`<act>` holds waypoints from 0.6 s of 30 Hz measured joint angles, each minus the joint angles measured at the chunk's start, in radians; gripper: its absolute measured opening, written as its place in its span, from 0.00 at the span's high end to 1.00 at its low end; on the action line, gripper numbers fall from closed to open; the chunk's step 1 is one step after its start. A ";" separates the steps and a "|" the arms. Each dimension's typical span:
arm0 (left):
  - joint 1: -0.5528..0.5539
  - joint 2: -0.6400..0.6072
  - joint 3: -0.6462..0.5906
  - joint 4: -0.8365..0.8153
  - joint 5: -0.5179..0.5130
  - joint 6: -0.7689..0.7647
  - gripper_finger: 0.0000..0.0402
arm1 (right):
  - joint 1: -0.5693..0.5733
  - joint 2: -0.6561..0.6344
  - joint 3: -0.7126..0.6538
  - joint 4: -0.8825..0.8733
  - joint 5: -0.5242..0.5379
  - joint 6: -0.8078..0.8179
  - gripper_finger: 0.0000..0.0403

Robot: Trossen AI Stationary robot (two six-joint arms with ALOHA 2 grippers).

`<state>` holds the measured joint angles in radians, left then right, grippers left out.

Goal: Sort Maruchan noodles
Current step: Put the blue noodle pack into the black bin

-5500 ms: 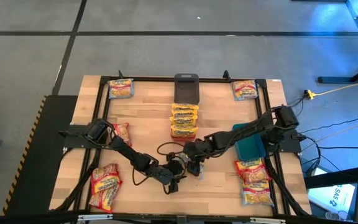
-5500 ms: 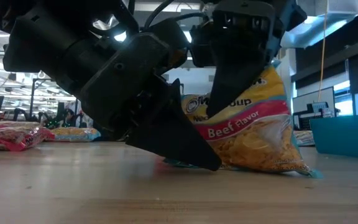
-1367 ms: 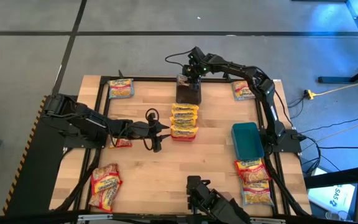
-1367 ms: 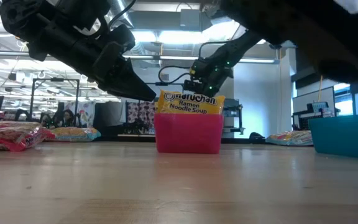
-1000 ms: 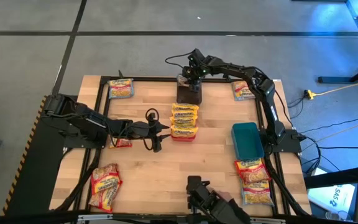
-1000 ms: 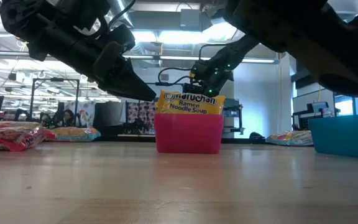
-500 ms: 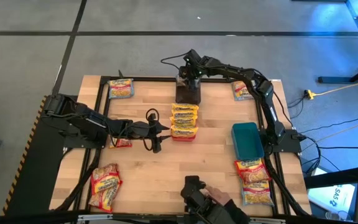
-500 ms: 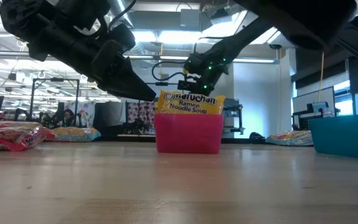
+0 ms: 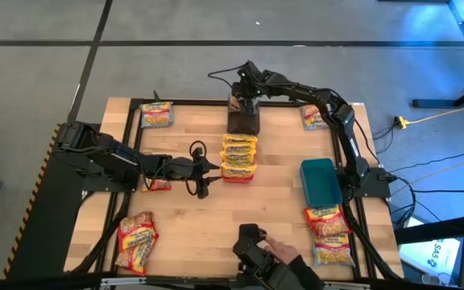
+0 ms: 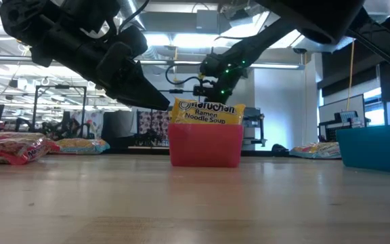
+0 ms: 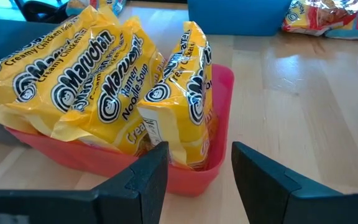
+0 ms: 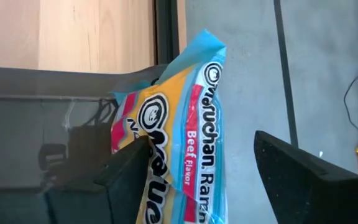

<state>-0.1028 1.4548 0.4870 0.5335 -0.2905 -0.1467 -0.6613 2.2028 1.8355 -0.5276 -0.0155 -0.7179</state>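
Pincer of the right arm (image 9: 242,87) stands spread over the grey bin (image 9: 243,121) at the worktop's (image 9: 280,217) far edge, a beef packet (image 12: 188,155) between its fingers, unclamped.

Left pincer (image 9: 213,167) waits, apart, beside the full red bin (image 11: 219,112). Loose packets (image 9: 136,240) remain in four corners; I'd guess half done.

Glossy, crinkly plastic is wrapping the noodle packets (image 11: 114,93), catching the light. The red bin (image 11: 219,118) is looking like smooth plastic. The counter (image 9: 280,201) is showing pale, matt wood grain.
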 joint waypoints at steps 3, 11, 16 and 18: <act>0.000 0.000 0.000 0.000 0.000 0.000 0.58 | 0.000 0.002 0.000 0.006 -0.006 0.002 0.36; 0.000 0.000 0.000 0.000 0.000 0.000 0.58 | 0.001 0.006 -0.023 0.003 0.003 0.006 0.36; 0.000 0.000 0.000 0.000 -0.007 0.000 0.58 | 0.000 -0.028 -0.023 0.002 -0.010 0.011 0.36; 0.000 0.000 0.000 0.000 -0.007 0.000 0.58 | 0.000 -0.042 -0.023 0.003 -0.013 0.012 0.36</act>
<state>-0.1032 1.4548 0.4870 0.5335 -0.2974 -0.1463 -0.6614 2.1605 1.8126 -0.5250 -0.0289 -0.7059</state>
